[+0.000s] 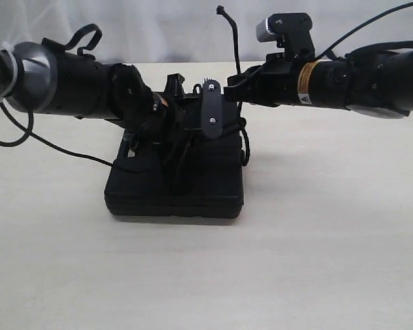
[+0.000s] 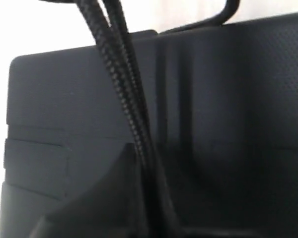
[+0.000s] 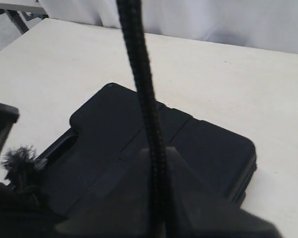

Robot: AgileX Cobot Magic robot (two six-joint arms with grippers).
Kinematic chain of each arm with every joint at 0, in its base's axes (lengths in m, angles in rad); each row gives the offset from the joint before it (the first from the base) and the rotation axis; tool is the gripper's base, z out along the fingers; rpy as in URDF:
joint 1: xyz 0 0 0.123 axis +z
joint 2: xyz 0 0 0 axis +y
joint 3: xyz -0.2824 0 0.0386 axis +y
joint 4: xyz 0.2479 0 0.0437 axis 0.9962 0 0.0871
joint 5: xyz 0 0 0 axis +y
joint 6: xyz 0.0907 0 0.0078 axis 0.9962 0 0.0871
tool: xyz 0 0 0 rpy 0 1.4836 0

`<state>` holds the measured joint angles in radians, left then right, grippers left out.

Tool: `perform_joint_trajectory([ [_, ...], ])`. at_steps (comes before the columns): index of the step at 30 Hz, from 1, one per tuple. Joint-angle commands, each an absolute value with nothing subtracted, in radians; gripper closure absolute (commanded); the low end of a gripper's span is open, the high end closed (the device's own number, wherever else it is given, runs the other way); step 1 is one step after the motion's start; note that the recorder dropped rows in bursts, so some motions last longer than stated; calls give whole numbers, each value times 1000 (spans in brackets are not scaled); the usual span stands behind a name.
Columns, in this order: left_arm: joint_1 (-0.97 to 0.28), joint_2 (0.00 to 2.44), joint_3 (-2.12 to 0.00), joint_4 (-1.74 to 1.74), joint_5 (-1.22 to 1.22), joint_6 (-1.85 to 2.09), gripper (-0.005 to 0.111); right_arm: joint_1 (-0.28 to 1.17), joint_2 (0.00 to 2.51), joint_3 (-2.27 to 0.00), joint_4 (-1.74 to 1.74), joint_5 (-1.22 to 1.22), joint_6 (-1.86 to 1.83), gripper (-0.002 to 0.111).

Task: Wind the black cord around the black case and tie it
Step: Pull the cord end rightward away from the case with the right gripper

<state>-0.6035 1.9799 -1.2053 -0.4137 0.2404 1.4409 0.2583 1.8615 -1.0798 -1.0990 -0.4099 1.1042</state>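
Only in the left wrist view are two braided strands of the cord (image 2: 123,89) being shown side by side, pinched in the closed left gripper (image 2: 144,208) close over the case (image 2: 228,99). A single strand is being clamped by the closed right gripper (image 3: 159,198) (the cord's fuzzy knot (image 3: 19,161) is hanging beside it). From outside, the matte black case is being seen lying flat beneath both grippers.

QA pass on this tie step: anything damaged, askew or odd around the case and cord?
Only the thin black braided cord: its knotted end is frayed into a fuzzy tuft near the flat matte black plastic case. The case lies flat on the beige table, no visible damage.
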Motion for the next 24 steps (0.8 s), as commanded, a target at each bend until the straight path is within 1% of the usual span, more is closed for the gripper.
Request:
perform_joint_trajectory([
  [1, -606, 1969, -1210, -401, 234, 1451, 107, 253, 1810, -1079, -1044, -358, 1051, 104],
  [10, -606, 1985, -1210, -401, 260, 1506, 107, 253, 1765, -1067, -979, -337, 973, 104],
  [13, -606, 2018, -1210, -404, 197, 1559, 107, 253, 1755, -1067, -979, -327, 939, 104],
  [15, -606, 2030, -1210, -404, 167, 1561, 107, 253, 1738, -1067, -924, -269, 838, 104],
  [16, -606, 2030, -1210, -404, 146, 1561, 107, 253, 1730, -1067, -834, -218, 718, 104],
  [19, -606, 2030, -1210, -404, 103, 1561, 107, 219, 1739, -1067, -643, -177, 560, 104],
  [24, -606, 2030, -1210, -404, 90, 1561, 107, 106, 1803, -1067, -586, -157, 568, 104],
])
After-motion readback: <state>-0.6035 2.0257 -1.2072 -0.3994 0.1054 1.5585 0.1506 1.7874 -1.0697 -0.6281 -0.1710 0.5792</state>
